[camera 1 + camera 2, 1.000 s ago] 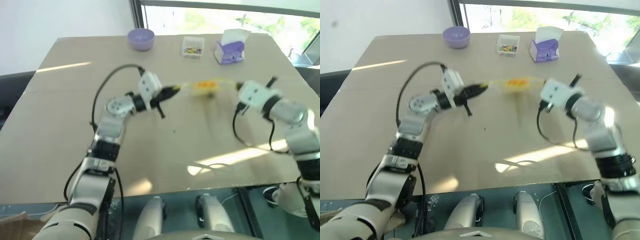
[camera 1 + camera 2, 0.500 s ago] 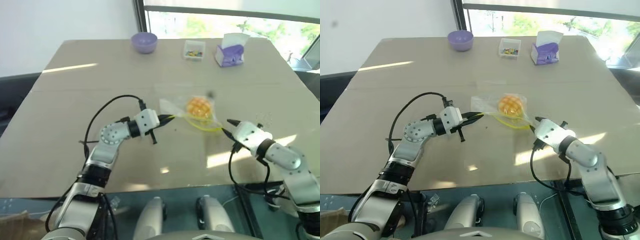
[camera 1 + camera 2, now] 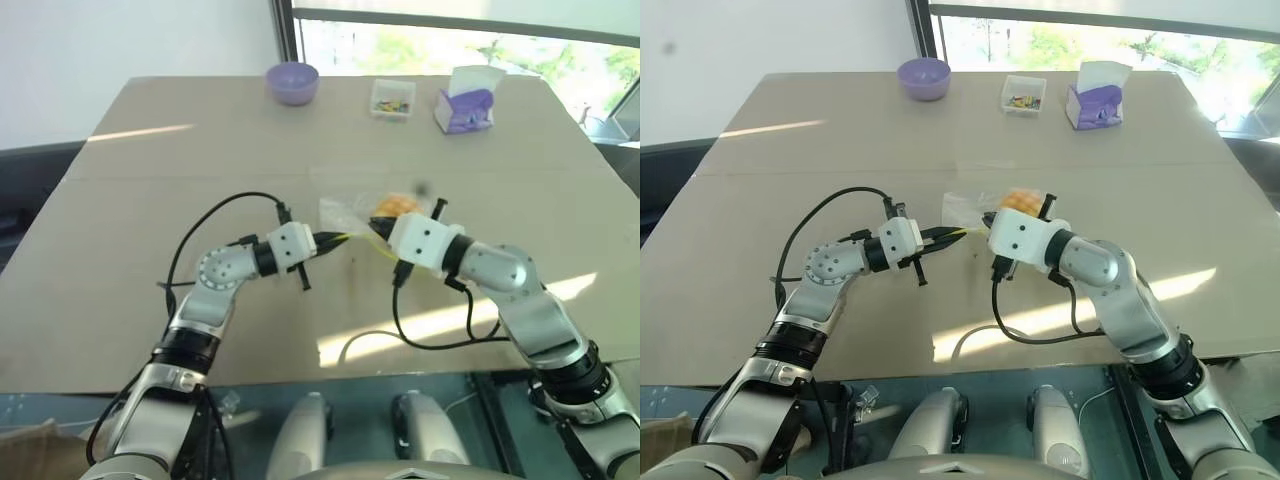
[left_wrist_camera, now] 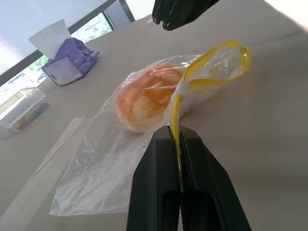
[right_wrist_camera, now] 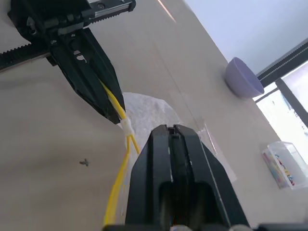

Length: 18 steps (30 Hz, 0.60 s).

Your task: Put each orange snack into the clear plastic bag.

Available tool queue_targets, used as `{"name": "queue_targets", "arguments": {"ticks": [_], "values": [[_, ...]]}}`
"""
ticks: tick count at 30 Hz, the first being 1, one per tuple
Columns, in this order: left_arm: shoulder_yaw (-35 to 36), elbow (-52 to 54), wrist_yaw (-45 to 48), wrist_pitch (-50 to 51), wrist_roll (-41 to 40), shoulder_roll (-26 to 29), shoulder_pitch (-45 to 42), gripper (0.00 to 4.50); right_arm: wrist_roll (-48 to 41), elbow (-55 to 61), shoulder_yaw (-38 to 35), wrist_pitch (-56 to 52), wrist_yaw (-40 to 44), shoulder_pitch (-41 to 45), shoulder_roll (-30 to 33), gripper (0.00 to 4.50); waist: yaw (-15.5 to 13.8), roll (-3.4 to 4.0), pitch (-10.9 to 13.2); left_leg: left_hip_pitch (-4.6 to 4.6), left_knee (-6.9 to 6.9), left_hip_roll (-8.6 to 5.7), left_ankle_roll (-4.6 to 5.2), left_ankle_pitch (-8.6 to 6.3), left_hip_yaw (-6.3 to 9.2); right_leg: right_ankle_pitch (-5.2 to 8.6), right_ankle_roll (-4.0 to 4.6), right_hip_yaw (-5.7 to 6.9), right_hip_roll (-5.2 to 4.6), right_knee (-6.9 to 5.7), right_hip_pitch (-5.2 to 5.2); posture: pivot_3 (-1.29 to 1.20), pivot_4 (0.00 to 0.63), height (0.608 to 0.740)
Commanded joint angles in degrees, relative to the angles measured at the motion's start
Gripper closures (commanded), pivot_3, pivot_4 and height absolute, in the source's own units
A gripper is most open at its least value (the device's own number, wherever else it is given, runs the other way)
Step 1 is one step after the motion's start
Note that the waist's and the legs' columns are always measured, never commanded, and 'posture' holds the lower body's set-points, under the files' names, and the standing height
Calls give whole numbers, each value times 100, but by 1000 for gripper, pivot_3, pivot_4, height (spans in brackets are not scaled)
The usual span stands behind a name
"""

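Orange snack sits inside the clear plastic bag, left gripper pinching its yellow zip; right gripper closed empty (mouth unsealed).

Clear plastic bag: see-through, yellow zip strip. Orange snack: yellow-orange. Table: plain tan. Bowl: lilac. Tissue box: purple, white tissue. Small clear box: multicoloured bits. Pincer fingers: black.

Orange snack partly behind right hand
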<state>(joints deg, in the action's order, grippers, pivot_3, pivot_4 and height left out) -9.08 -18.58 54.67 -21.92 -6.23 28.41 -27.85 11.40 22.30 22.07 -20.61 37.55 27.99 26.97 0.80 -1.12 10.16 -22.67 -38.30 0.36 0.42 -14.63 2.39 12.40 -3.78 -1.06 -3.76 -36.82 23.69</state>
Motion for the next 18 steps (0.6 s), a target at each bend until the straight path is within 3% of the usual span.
{"name": "queue_targets", "arguments": {"ticks": [1,3,6,12,14,16,18], "values": [[123,280,-2,114,-132,17,-70,4500,86,33,61,143,62,166,-61,4215,3,0,0,0,0,1,0,0,2,0,0,1,2,-1,0,0,150,740],[124,302,-8,148,-135,16,-80,4500,125,3,84,196,69,164,-83,3678,2,0,0,1,0,1,0,0,2,0,0,1,2,-1,0,0,150,740],[125,326,-23,209,-146,8,-103,4500,238,-52,126,299,26,148,-107,2367,1,0,0,0,0,1,0,0,1,0,0,0,2,-1,0,0,150,740],[115,462,-54,360,-156,-16,-143,4500,332,-238,212,477,79,120,-141,2367,1,0,0,0,0,1,0,0,1,0,0,0,2,-1,0,0,150,740],[110,621,-67,496,-176,-15,-147,4500,378,-348,236,555,54,118,-175,2877,2,0,0,0,0,1,0,0,1,0,0,0,2,-1,0,0,150,740],[124,755,-73,622,-200,-9,-149,4500,448,-451,264,635,31,118,-193,3669,2,0,0,0,0,1,0,0,1,0,0,0,2,-1,0,0,150,740],[144,860,-70,728,-222,1,-147,4500,510,-515,278,708,27,128,-205,3862,3,0,0,0,0,1,0,0,1,0,0,0,2,-1,0,0,150,740]]}}
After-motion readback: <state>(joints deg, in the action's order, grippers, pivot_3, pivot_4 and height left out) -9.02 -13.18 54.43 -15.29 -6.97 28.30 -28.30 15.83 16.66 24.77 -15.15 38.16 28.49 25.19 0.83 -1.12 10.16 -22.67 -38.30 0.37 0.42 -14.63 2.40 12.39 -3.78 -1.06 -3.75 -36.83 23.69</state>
